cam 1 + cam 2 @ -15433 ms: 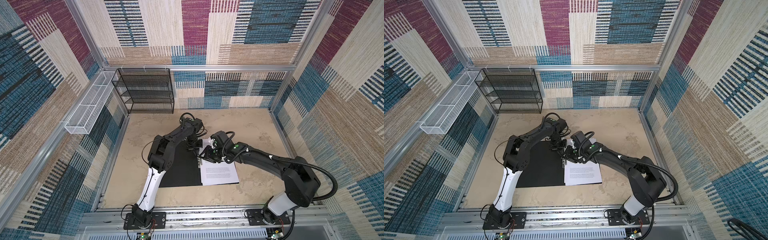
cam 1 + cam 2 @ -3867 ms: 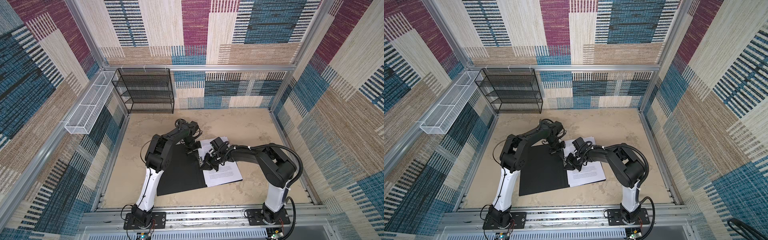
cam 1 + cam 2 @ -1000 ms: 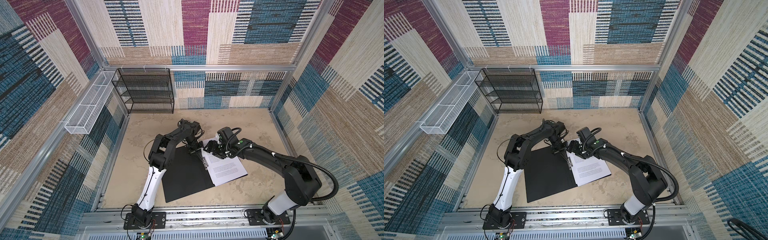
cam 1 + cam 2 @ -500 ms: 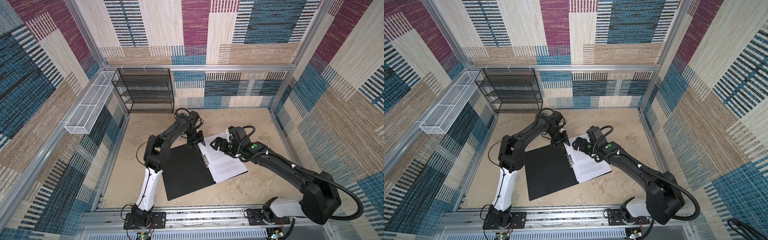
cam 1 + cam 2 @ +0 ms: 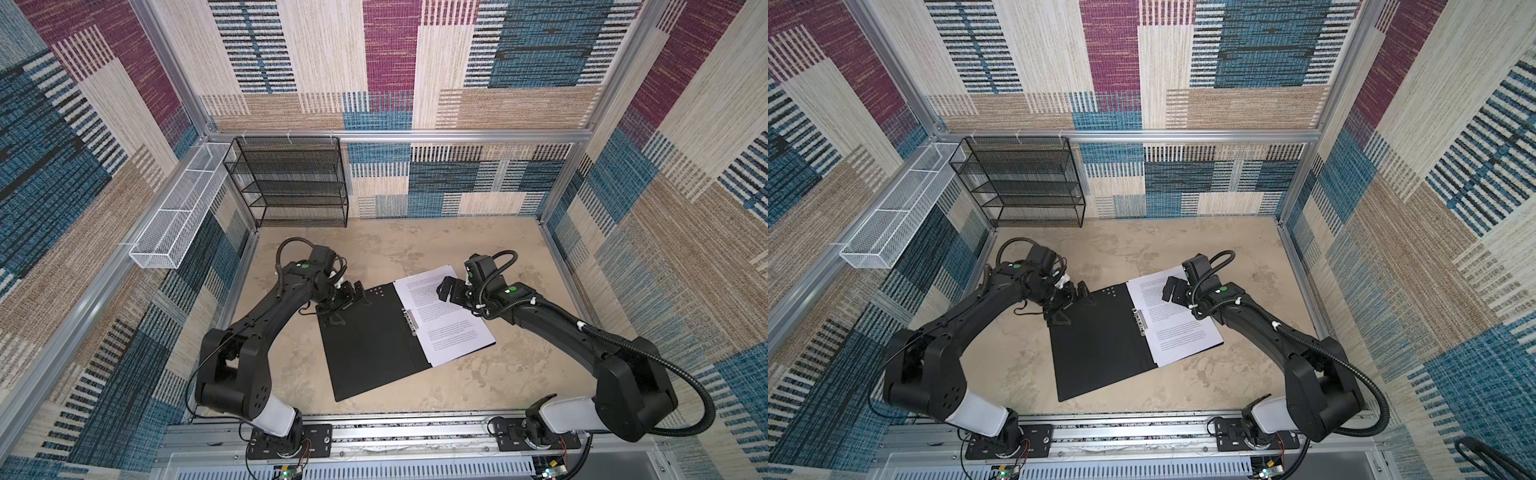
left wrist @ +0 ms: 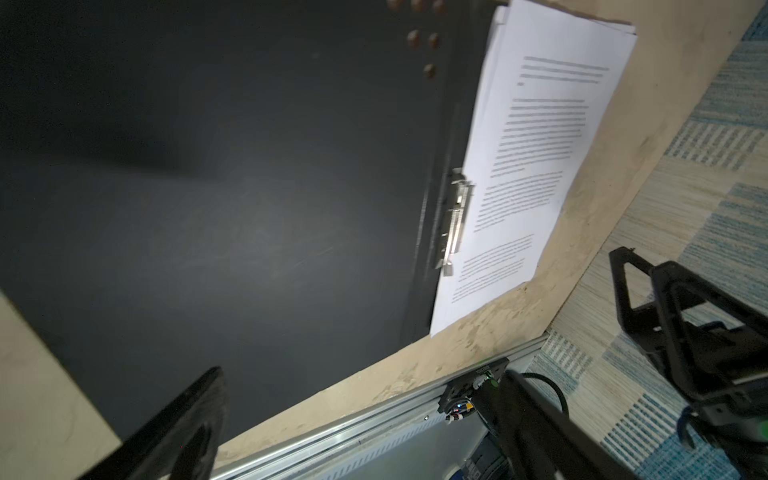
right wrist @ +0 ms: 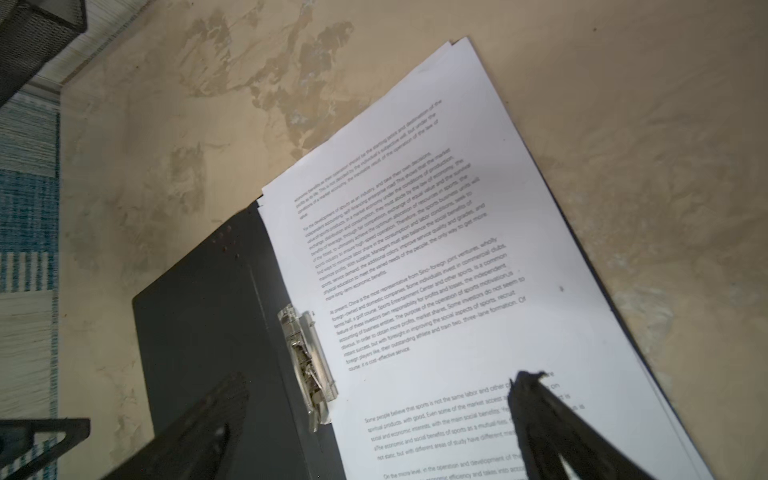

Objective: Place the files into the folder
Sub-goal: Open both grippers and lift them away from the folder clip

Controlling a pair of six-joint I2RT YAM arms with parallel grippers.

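The folder (image 5: pixel 370 345) (image 5: pixel 1096 345) lies open and flat on the table, black inside up, turned a little askew. Its metal spine clip (image 5: pixel 409 320) (image 7: pixel 305 357) (image 6: pixel 455 220) sits at the middle fold. The files (image 5: pixel 444 316) (image 5: pixel 1173 320) (image 7: pixel 415 249) (image 6: pixel 540 145), white sheets of printed text, rest stacked on its right half. My left gripper (image 5: pixel 352 297) (image 5: pixel 1076 296) (image 6: pixel 382 415) hangs open at the folder's far left corner, holding nothing. My right gripper (image 5: pixel 451 291) (image 5: pixel 1173 293) (image 7: pixel 374 415) hovers open above the far part of the files, one fingertip (image 7: pixel 536 415) over the page.
A black wire-mesh rack (image 5: pixel 291 183) (image 5: pixel 1021 183) stands at the back left wall. A white wire basket (image 5: pixel 178 212) hangs on the left wall. The aluminium rail (image 5: pixel 395 424) with both arm bases runs along the front edge.
Both grippers have opened and left the folder's spine. The left one drew back to the far left corner, the right one moved right over the files. The folder stays open.
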